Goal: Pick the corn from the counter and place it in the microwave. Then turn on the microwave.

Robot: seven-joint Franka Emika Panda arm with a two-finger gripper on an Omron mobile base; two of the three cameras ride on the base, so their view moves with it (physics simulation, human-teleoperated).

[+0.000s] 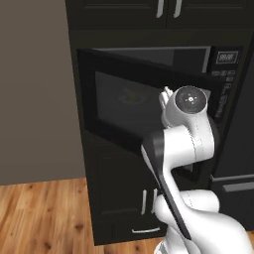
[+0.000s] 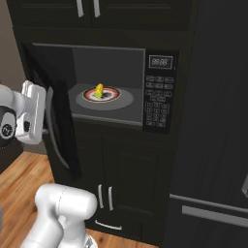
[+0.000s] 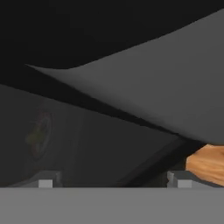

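My jaws (image 3: 114, 178) wide open and empty by the microwave (image 2: 160, 87) door's outer face, door (image 2: 53, 121) half open, corn (image 2: 99, 90) on the plate (image 2: 112, 96) inside, seen clearly from my right camera.

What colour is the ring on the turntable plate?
Red, around the plate under the corn; the right base view shows it best.

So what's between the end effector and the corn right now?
The open microwave door: in the right base view the end effector sits outside it, the corn inside on the plate.

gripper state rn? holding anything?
Gripper: jaws open, holding nothing, close against the microwave door. Corn sits on the turntable plate.
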